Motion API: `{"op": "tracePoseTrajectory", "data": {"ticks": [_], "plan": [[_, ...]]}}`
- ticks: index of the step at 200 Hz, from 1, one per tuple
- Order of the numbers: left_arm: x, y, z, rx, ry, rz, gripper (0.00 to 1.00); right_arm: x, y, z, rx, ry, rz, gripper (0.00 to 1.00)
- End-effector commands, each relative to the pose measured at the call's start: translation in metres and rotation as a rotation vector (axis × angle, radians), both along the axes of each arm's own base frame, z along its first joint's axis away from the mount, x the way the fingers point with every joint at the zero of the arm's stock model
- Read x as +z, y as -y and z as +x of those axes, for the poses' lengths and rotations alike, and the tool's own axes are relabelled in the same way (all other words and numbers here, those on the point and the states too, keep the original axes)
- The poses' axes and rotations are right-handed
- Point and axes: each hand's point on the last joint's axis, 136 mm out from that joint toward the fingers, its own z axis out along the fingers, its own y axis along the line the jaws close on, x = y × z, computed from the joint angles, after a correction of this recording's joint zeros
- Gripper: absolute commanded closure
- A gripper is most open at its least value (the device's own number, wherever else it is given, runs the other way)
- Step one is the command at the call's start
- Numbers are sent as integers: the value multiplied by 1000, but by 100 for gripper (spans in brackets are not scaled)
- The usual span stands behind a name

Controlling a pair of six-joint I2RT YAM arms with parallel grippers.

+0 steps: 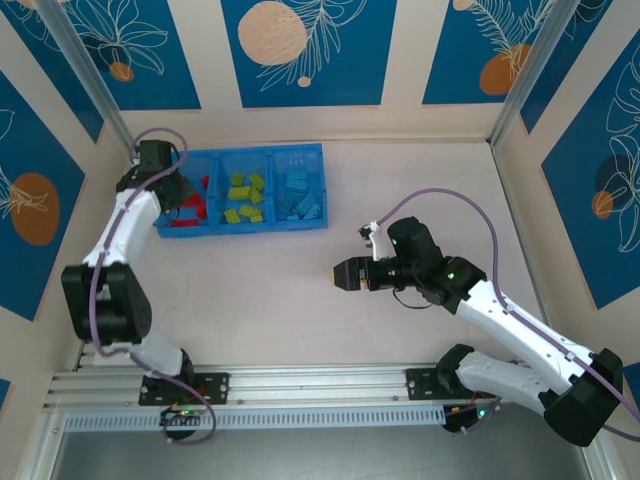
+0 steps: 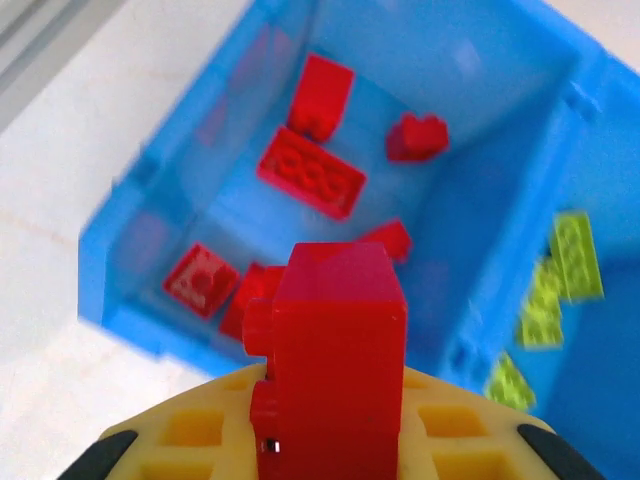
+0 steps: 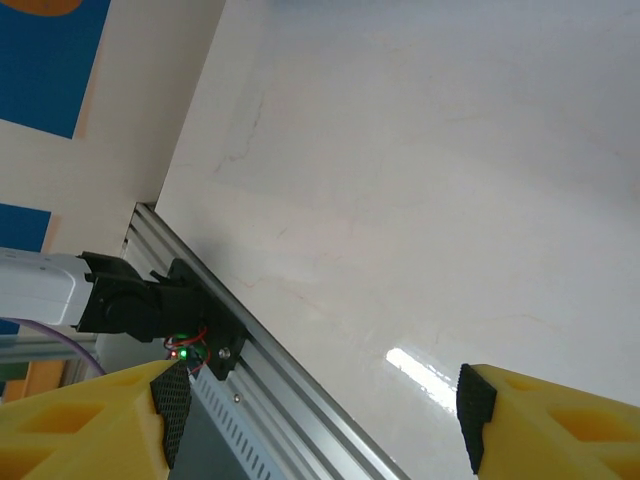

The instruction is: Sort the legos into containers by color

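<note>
The left gripper [image 2: 326, 432] is closed on a red brick [image 2: 335, 340], which is held on end between the yellow pads [image 2: 190, 432]. The brick is suspended above the tray's left compartment [image 2: 420, 50], close to that compartment's near wall. The right gripper [image 3: 320, 420] is held with its jaws apart and nothing between them, over the bare table [image 3: 420, 180], well apart from the tray [image 1: 250, 150].

Two faults are judged possible on release. If the brick is let go this close to the near wall, it may strike the rim and fall outside the tray. If it is dropped from height onto the red bricks [image 2: 310, 172] already inside, it may bounce over the thin divider [image 2: 500, 250] into the neighbouring compartment.

Only red bricks are seen in the left compartment. Lime green bricks [image 1: 245, 197] are held in the middle compartment [image 1: 232, 165]. Light blue bricks [image 1: 298, 195] are held in the right compartment [image 1: 296, 160].
</note>
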Motion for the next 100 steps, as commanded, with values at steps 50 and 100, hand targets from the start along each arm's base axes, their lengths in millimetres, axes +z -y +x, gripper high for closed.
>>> {"op": "tracePoseTrajectory", "data": {"ticks": [50,100], "plan": [[2,-16,25,19,-36,-31,45,22,-4,15,-15,60,-7,27],[56,19,-17,-70,113,-64,45,12,31,44,-226,70,-67,26]]}}
